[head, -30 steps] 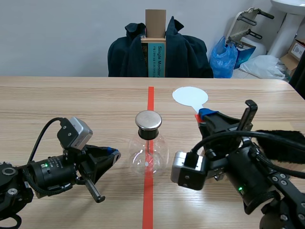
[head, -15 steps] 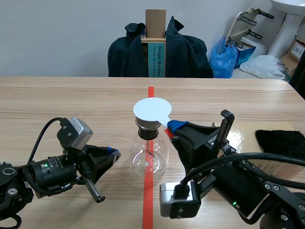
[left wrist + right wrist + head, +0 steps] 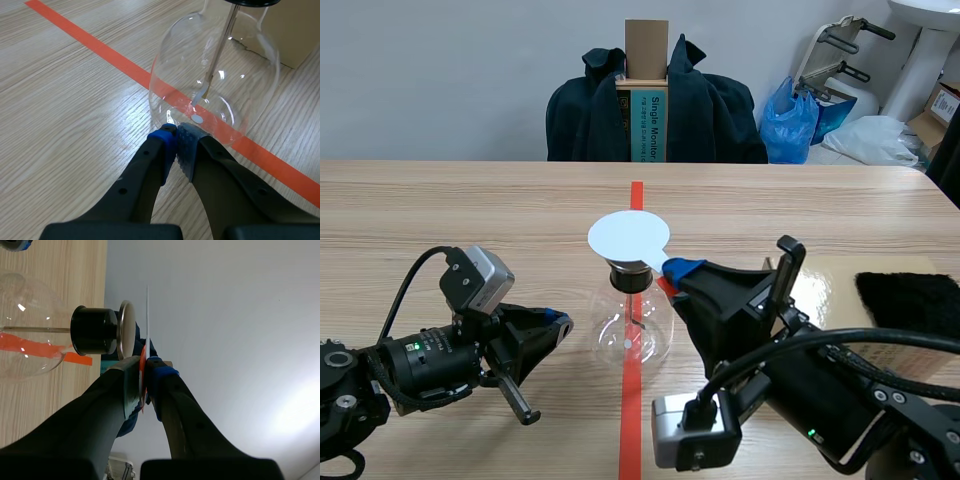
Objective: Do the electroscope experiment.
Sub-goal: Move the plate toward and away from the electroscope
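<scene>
A glass flask electroscope [image 3: 632, 328] stands on the red tape line, with a black stopper [image 3: 629, 278] and a metal cap [image 3: 126, 330]. My right gripper [image 3: 678, 270] is shut on the red handle of a white round disc [image 3: 628, 238]. That disc hovers flat over the cap and hides it in the scene view. In the right wrist view the disc [image 3: 147, 315] shows edge-on, a small gap from the cap, with its handle pinched in the gripper [image 3: 144, 371]. My left gripper [image 3: 177, 145] is shut on nothing, its tips close to the flask's [image 3: 215, 85] base.
A black fur cloth [image 3: 910, 290] lies on a beige board [image 3: 820, 280] at the right, behind the right arm. Across the table stand a chair draped with a dark jacket [image 3: 720, 110], a cardboard box [image 3: 646, 50] and a blue bag [image 3: 790, 120].
My right arm has carried the white disc leftward, from behind and right of the flask to directly over its metal cap. The left arm and flask have stayed put.
</scene>
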`<control>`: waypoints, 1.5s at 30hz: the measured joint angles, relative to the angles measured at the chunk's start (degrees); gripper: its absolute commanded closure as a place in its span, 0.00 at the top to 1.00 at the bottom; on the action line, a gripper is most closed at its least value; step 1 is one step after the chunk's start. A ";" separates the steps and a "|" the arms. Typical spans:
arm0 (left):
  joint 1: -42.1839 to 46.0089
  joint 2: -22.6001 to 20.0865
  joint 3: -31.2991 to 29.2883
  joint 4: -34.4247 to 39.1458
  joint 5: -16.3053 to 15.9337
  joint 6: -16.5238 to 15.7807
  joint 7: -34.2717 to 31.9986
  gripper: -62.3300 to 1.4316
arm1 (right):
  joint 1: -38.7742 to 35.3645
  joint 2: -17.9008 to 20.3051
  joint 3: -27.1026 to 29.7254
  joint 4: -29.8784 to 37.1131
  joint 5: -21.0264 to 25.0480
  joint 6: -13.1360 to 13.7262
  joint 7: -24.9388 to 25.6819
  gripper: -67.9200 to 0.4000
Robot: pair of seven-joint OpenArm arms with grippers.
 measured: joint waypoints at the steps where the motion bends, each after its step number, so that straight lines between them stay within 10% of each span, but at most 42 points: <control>1: 0.00 0.00 0.00 0.00 0.00 0.00 0.00 0.05 | -0.02 0.00 0.00 0.00 -0.02 0.07 0.00 0.02; 26: 0.00 0.00 0.00 0.00 0.00 0.00 -0.02 0.05 | -1.11 -0.02 0.00 0.00 0.04 0.17 -26.36 0.02; 45: 0.00 0.00 0.00 0.00 0.00 0.00 -0.02 0.05 | -1.11 0.00 0.00 0.00 -0.07 -2.80 -9.16 0.02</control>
